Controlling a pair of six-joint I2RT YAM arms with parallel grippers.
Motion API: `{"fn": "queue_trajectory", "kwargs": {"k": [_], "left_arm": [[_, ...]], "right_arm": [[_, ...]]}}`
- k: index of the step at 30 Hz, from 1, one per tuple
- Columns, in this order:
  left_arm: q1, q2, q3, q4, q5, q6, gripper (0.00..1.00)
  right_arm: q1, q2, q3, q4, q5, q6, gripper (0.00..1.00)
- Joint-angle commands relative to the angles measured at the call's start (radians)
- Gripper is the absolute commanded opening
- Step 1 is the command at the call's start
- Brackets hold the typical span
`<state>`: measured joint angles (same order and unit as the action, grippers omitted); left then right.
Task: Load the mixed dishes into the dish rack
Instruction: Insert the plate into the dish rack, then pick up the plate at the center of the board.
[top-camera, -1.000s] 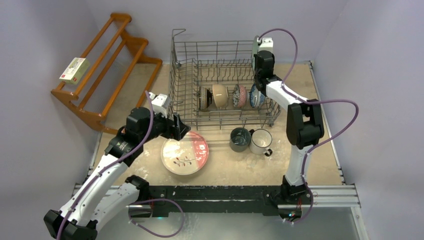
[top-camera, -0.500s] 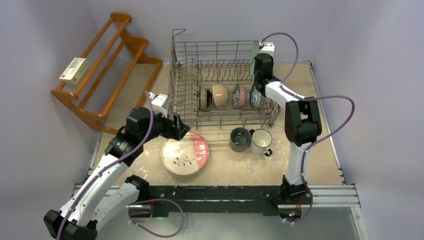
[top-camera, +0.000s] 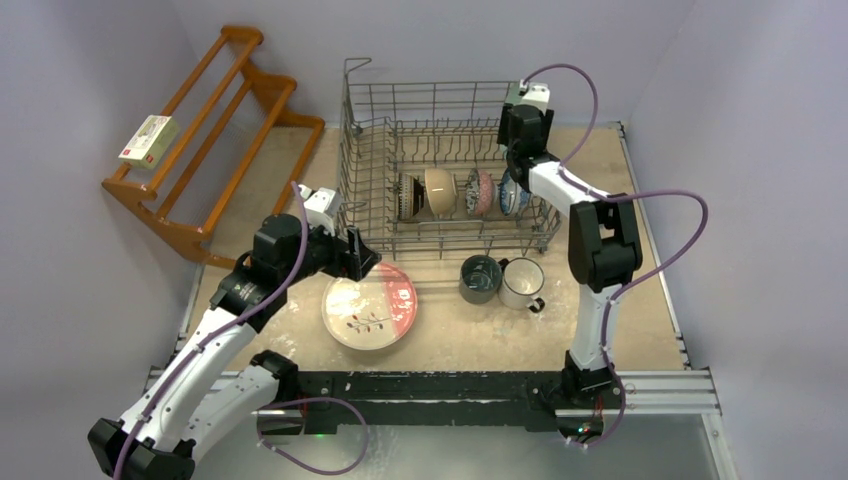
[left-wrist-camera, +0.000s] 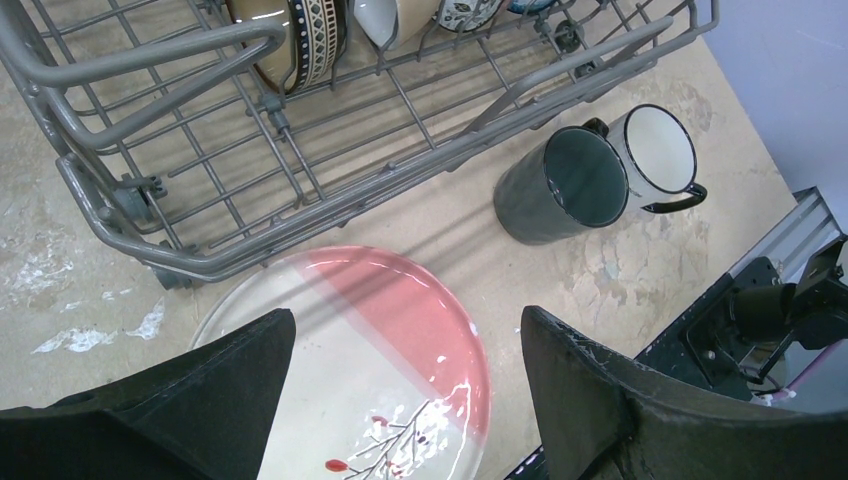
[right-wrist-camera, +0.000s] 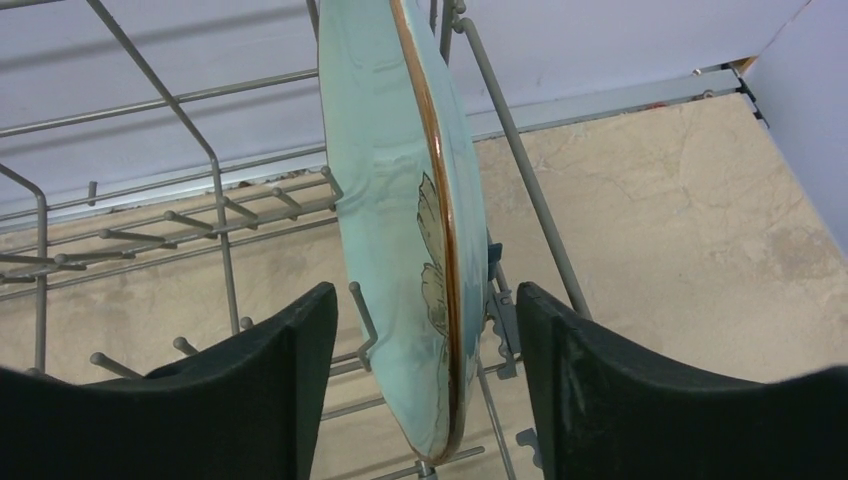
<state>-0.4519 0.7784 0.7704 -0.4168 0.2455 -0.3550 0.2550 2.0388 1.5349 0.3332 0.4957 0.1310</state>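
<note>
**Operator:** Report status, left side first.

**Technician:** The left gripper (left-wrist-camera: 405, 320) was spread wide and held nothing. It was poised over the far rim of the round pink-and-white ceramic plate with the branch motif (top-camera: 370, 305). That plate lay flat on the table, just beside the near wall of the grey wire dish rack (top-camera: 346, 180). Contact could not be confirmed. Inside the rack, 4 small bowls (top-camera: 455, 192) stood on edge in 1 row. The dark teal mug (top-camera: 480, 278) and the white mug (top-camera: 523, 283) stood side by side on the table, outside the rack.

**Operator:** And the right side?

**Technician:** The right gripper (right-wrist-camera: 425, 300) was released, its fingers straddling the mint-green plate (right-wrist-camera: 385, 180). The plate stood upright between tines at the rack's right wall.

**Operator:** Step in hand?

**Technician:** Placement of that plate appeared complete. Next, the right gripper should rise straight up, clear of the rim. The left should then clamp the pink plate's edge and tilt it upright for a tine slot.
</note>
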Motion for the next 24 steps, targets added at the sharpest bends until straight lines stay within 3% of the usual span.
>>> {"fn": "queue_trajectory", "kwargs": {"k": [1, 12, 24], "left_arm": [[-0.001, 0.0, 0.001, 0.01, -0.009, 0.016, 0.81], [-0.001, 0.002, 0.001, 0.007, -0.022, 0.014, 0.81], [-0.001, 0.011, 0.001, -0.003, -0.057, 0.007, 0.82]], "right_arm": [[0.004, -0.069, 0.041, -0.003, 0.04, 0.023, 0.7], [0.004, -0.231, -0.005, -0.014, 0.029, 0.086, 0.81], [0.021, -0.475, -0.199, -0.044, -0.282, 0.229, 0.81]]}}
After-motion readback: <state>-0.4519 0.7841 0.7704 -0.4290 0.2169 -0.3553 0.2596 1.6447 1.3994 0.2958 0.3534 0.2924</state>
